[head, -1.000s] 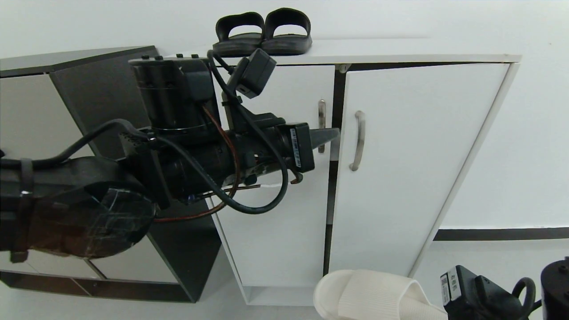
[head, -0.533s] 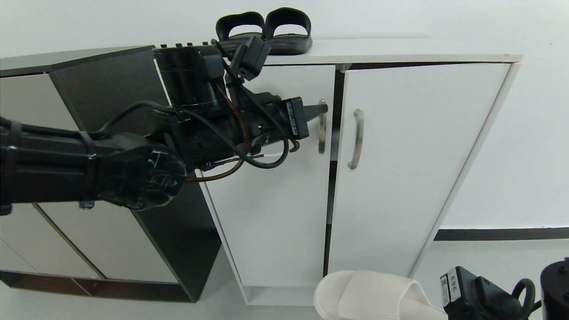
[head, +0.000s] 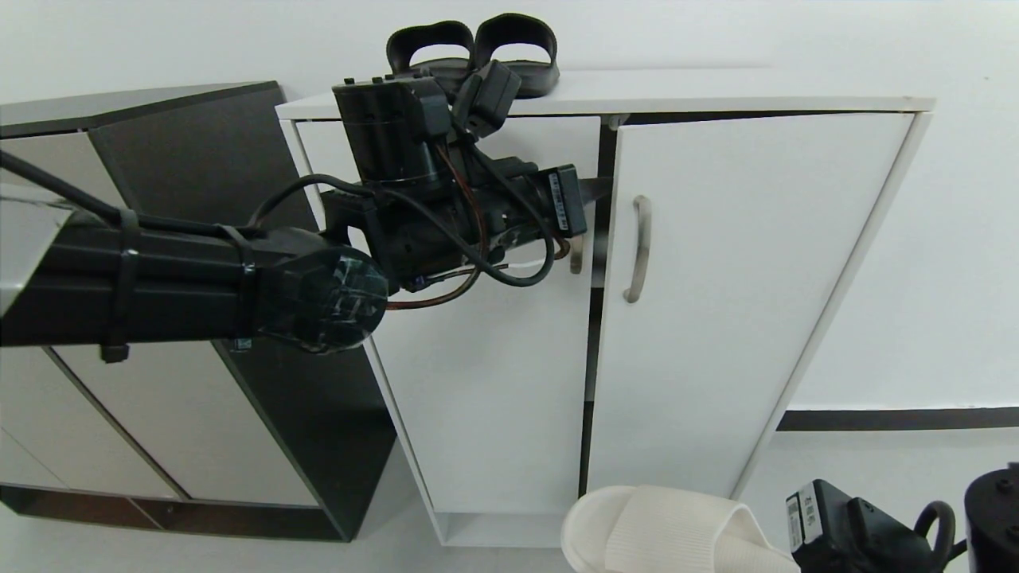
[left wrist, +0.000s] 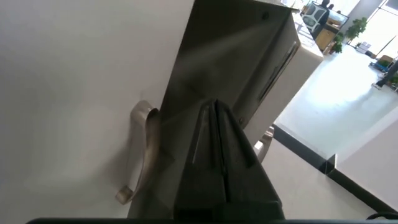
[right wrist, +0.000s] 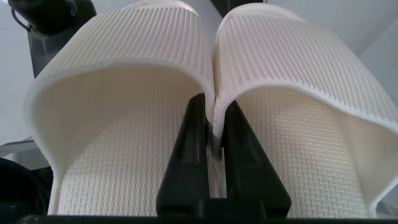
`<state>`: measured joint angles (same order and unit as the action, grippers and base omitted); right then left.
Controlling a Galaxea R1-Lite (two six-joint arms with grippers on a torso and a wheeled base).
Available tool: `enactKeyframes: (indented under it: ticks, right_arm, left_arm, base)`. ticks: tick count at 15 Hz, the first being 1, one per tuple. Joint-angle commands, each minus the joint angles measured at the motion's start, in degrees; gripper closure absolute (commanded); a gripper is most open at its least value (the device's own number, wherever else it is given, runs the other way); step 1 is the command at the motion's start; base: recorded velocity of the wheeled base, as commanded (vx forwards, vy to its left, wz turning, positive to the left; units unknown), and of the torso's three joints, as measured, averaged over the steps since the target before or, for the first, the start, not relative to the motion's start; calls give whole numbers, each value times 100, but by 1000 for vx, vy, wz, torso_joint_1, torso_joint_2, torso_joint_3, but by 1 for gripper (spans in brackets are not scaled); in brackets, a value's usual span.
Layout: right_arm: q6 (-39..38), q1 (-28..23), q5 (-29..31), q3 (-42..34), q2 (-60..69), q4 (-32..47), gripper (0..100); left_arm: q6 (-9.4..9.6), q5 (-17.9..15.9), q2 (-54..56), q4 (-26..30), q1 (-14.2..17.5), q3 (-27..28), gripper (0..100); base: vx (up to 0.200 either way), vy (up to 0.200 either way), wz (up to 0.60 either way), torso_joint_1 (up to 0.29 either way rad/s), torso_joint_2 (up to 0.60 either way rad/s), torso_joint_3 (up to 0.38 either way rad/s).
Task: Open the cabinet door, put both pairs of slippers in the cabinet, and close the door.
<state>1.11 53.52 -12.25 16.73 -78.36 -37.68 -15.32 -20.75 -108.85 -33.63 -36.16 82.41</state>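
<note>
- White cabinet point(head: 716, 94) with two doors, left door point(head: 493, 382) and right door point(head: 716, 302), a narrow dark slit between them
- Metal bar handle on each door near the slit: left handle point(head: 575, 261), partly hidden behind the arm, and right handle point(head: 639, 251) in plain sight
- Left gripper point(head: 599, 189) at handle height in front of the left door, fingers pressed flat together on nothing, tip reaching over the door's inner edge to the dark slit
- Same closed tip point(left wrist: 214, 124) from the left wrist, just beside the curved left handle point(left wrist: 142, 155); contact with the door edge impossible to tell
- Black slippers point(head: 509, 56) side by side on the cabinet top, toward its left end, just behind the left wrist
- White slippers point(head: 661, 529) low in the head view, before the foot of the cabinet, in the right gripper's hold
- Right gripper point(right wrist: 214, 115) clamped on the white slippers point(right wrist: 124, 93), the pair's touching inner walls pinched between its two fingers
- Dark grey cabinet point(head: 191, 159) touching the white one on its left side
</note>
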Motion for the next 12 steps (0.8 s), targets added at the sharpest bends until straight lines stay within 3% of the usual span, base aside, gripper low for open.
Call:
enactKeyframes:
  ticks: [1,4,7,9,11,12]
  right_arm:
    - [30,71,-5,-47,-13,-2,100]
    - [74,124,-14,-73,-30,-2,100]
    - [74,229,-14,-161,-39,-2,100]
    - [82,291,-32,-310,93,-20,100]
    - [82,555,-32,-407,251,-20,100]
    - [82,634,-32,-416,278,-20,100]
  left_arm:
    - [3,1,-84,6,-41,74,100]
    - [3,1,-163,217,-84,249,100]
    - [21,45,-110,208,-295,205,100]
    - [135,229,373,173,-911,-366,100]
    - [381,247,611,173,-1315,-638,100]
    - [381,247,611,173,-1464,-647,100]
  base:
    - [0,0,0,0,0,0]
    - [0,0,0,0,0,0]
    - [-200,0,0,4,-1,2]
    - [-200,0,0,0,7,0]
    - [-200,0,0,2,0,7]
    - [-200,0,0,2,2,2]
